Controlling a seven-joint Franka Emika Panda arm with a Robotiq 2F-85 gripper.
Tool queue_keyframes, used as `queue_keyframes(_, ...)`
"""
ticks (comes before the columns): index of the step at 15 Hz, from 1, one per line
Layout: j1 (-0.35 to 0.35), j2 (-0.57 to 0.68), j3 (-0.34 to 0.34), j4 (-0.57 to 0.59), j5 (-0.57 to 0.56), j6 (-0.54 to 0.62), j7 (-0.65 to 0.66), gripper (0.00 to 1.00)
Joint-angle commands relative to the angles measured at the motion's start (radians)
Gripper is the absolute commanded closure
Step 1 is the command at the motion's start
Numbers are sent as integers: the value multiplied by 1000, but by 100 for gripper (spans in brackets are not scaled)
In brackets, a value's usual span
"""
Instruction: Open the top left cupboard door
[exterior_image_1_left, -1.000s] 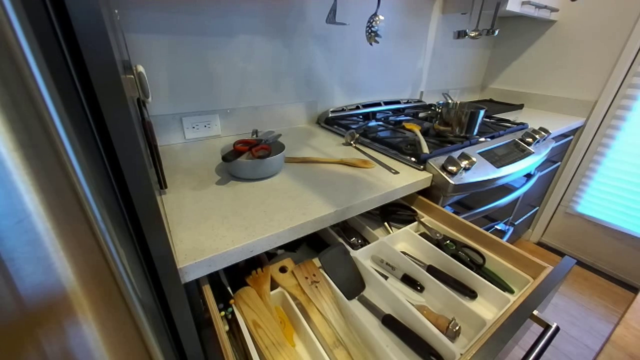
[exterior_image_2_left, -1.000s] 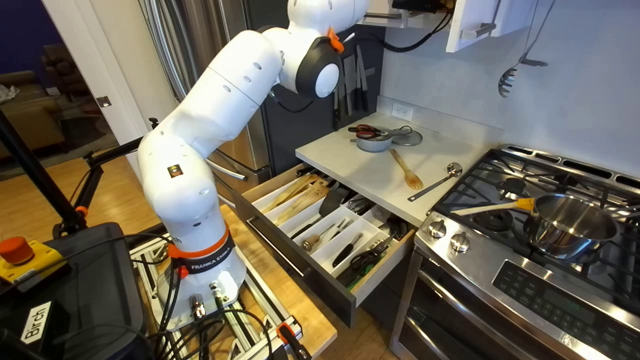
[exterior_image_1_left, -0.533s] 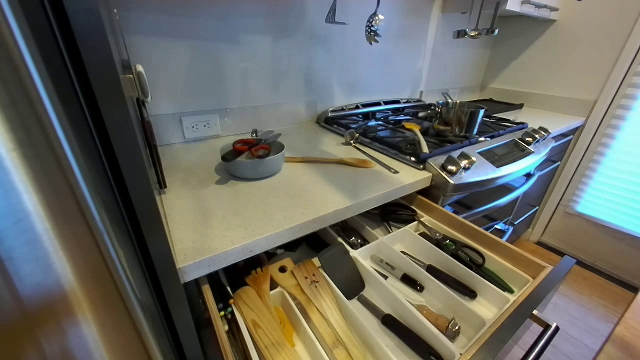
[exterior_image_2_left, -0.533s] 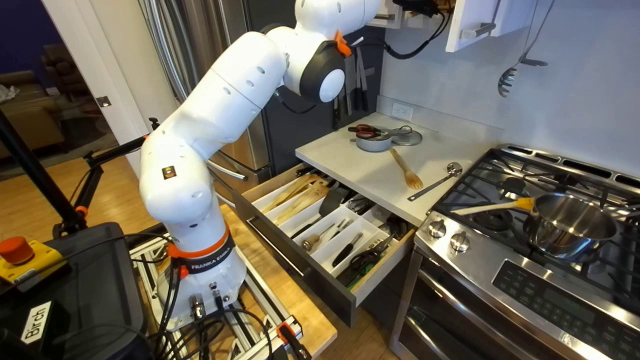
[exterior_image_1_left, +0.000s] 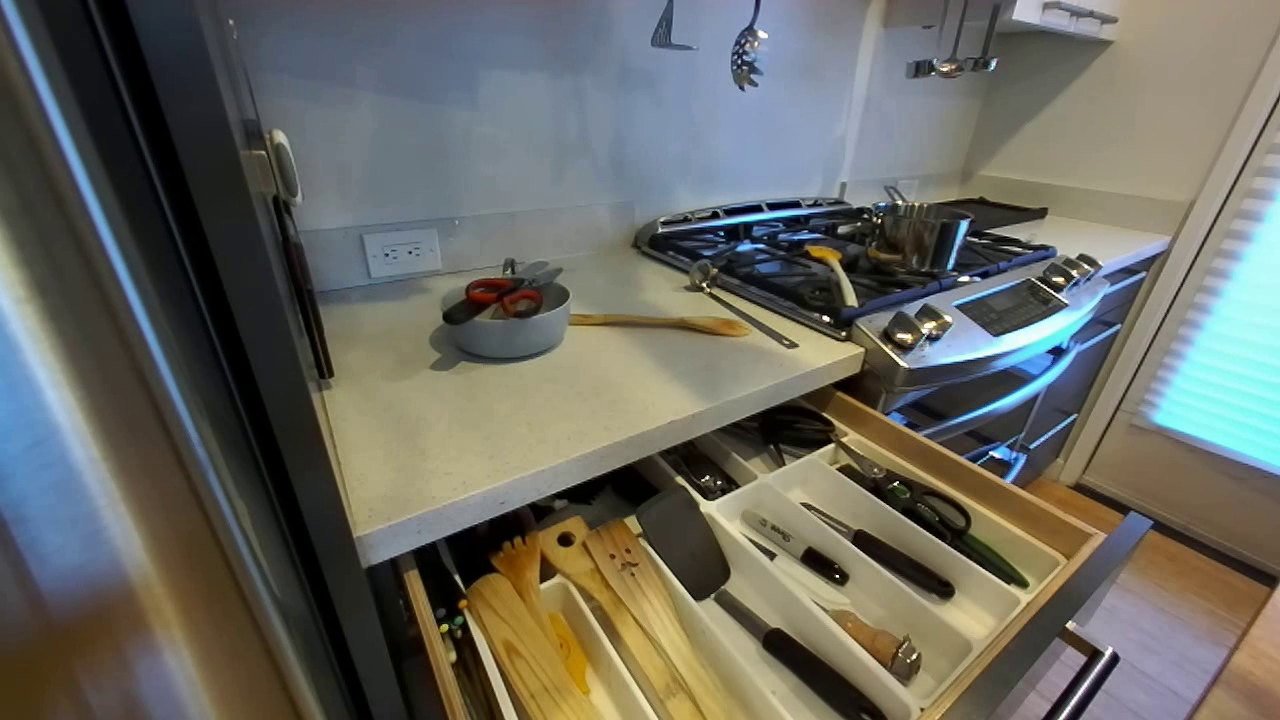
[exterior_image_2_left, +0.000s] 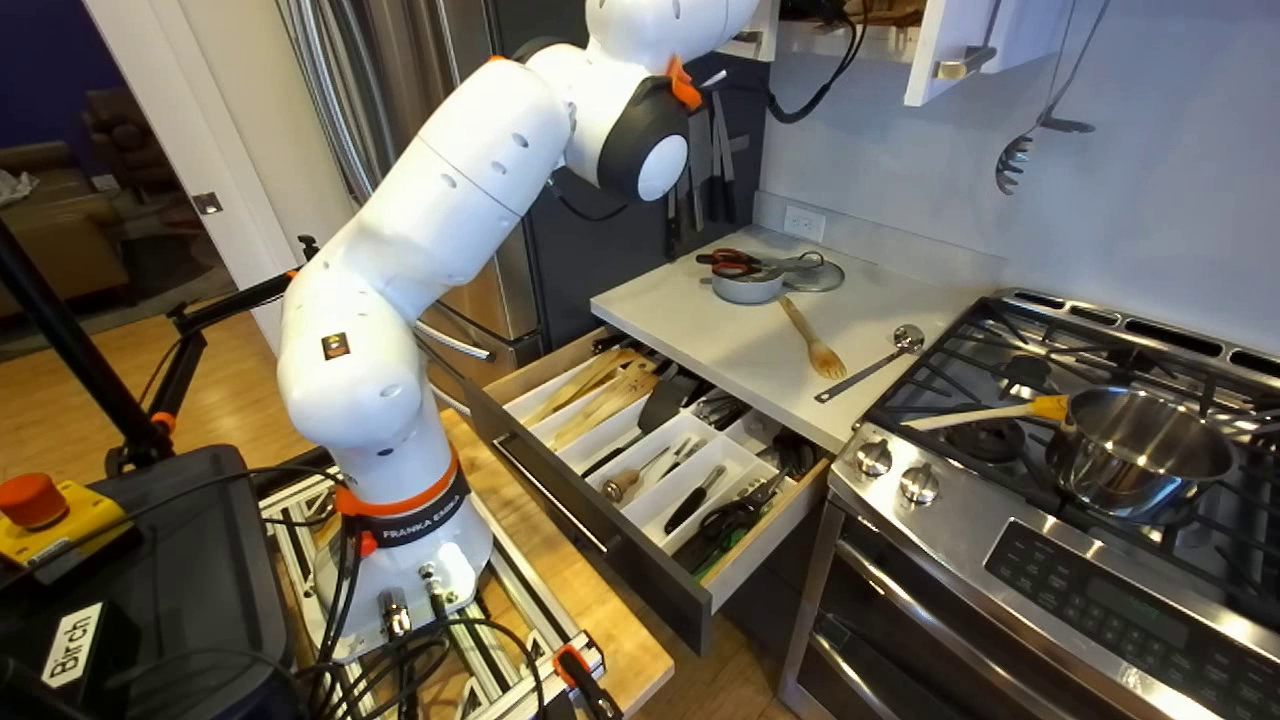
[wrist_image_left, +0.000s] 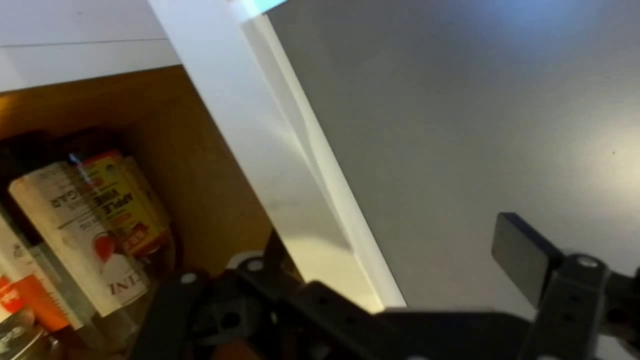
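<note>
The left cupboard door (exterior_image_2_left: 767, 40) is white and shows beside the arm at the top of an exterior view. Its edge (wrist_image_left: 280, 155) crosses the wrist view as a slanted pale strip, with the open cupboard inside to its left. The right door (exterior_image_2_left: 945, 45) stands ajar with its handle (exterior_image_2_left: 965, 63) visible. My gripper (wrist_image_left: 395, 240) is open, fingers wide apart: one lies partly hidden behind the edge, the other in front of a grey surface (wrist_image_left: 425, 125). Contact with the door cannot be told. In an exterior view only a dark gripper part (exterior_image_2_left: 815, 8) shows.
Cartons and bottles (wrist_image_left: 95, 235) stand inside the cupboard. Below, a drawer (exterior_image_2_left: 760, 565) of utensils is pulled out; its front (exterior_image_1_left: 1050, 620) also shows. A grey pot (exterior_image_2_left: 747, 289) with scissors sits on the counter (exterior_image_2_left: 680, 315) beside the stove (exterior_image_2_left: 1000, 480). Utensils (exterior_image_2_left: 1015, 165) hang at the wall.
The left door's edge and handle have shifted left, and more brown cupboard interior shows. The right door has shifted slightly right. The wrist moved right, then slightly back left; the gripper part moved left.
</note>
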Motion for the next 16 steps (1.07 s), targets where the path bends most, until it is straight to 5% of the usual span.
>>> queue_keyframes(1,27,-26,50,-30,27,-78,66,0)
queue_keyframes(16,55,-38,155,-43,30,-320,180,0)
